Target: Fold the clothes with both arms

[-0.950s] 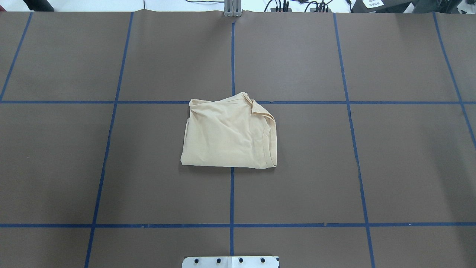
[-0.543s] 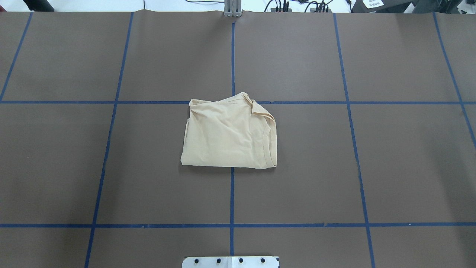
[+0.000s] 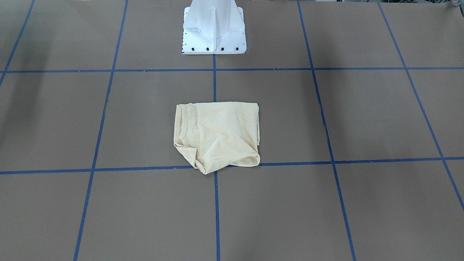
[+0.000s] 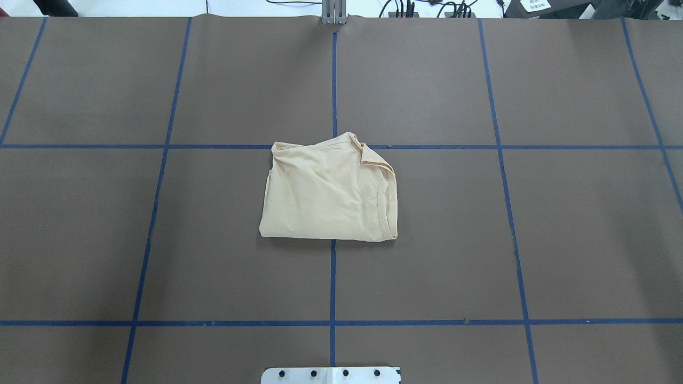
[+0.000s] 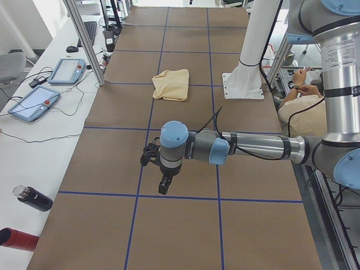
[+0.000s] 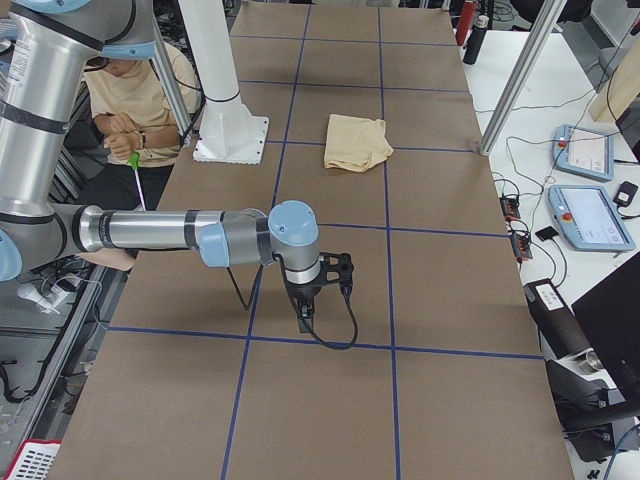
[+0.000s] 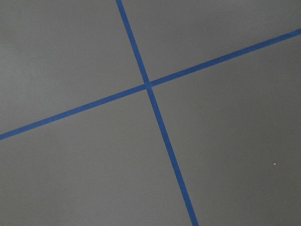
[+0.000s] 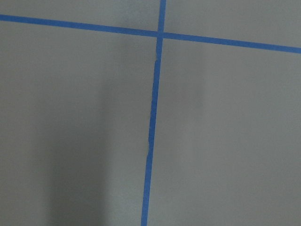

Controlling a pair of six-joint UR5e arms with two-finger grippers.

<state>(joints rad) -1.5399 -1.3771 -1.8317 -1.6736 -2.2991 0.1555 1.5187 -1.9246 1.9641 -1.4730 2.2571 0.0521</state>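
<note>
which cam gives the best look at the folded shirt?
Overhead exterior: the shirt lies centred and unobstructed, with its folded outline and collar edge clear. Front-facing shows it nearly as well, from the opposite side. Both side views show it small and far off. Neither wrist camera sees it, only tape lines.

No text, brand, number or sign can be read in any view. In the overhead view, a small white label [image 4: 536, 4] sits on a dark object past the table's far edge, toward one o'clock. Its dark marks are too small to make out. In the right side view, two control tablets [image 6: 583, 152] lie beside the table toward two o'clock, and their screens are too small to read.
</note>
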